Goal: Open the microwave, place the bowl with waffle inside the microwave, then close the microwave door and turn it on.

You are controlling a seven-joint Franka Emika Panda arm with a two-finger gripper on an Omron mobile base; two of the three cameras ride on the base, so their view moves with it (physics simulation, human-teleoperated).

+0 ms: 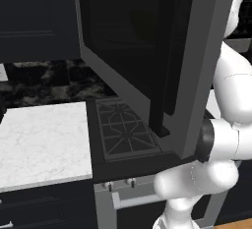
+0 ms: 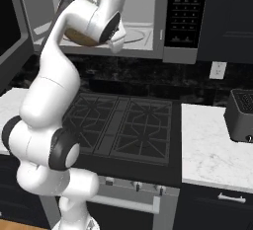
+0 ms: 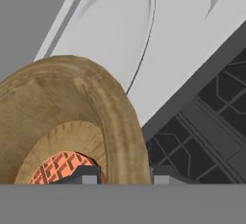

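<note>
Two dark fingertips [image 3: 86, 174] pinch the rim of the bowl [image 3: 72, 117], one inside beside the waffle [image 3: 60, 168] and one outside, so the gripper [image 3: 122, 176] holds it at the mouth of the microwave [image 2: 148, 17], above the stove [image 2: 123, 125]. To do this step well, I would keep the bowl level, carry it deeper over the turntable [image 3: 120, 26], lower until it rests, then let go clear of the open microwave door [image 1: 162, 61].

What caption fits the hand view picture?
End effector gripping the rim of a round tan wooden bowl holding an orange gridded waffle.
</note>
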